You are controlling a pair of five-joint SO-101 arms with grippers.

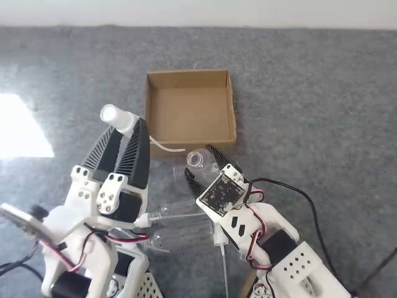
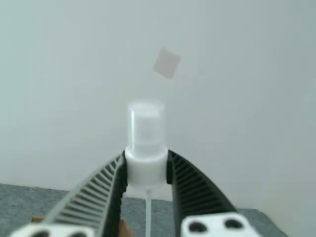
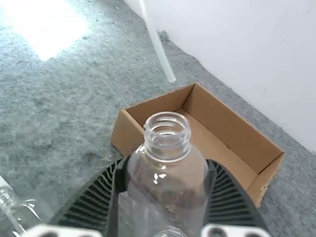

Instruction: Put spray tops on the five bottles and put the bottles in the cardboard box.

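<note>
1. The left gripper is clamping the collar of a white spray top. The nozzle cap is pointing out past the fingertips.
2. The top's dip tube is trailing out from under those fingers and curving toward the other arm.
3. The right gripper is grasping a clear bottle at the shoulder. The open neck is pointing away from the wrist.
4. Seen from above, the tube's free end is lying just beside the bottle mouth, on the left arm's side, and is not yet inside it.
5. Judgement: the coming move is turning on that gap. The tube appears to be lying across the bottle's long axis, so it needs aligning with the neck before insertion.
6. The cardboard box is sitting just beyond both grippers, holding no bottle yet.
7. Further clear bottles are lying on the grey mat between the arm bases.
</note>
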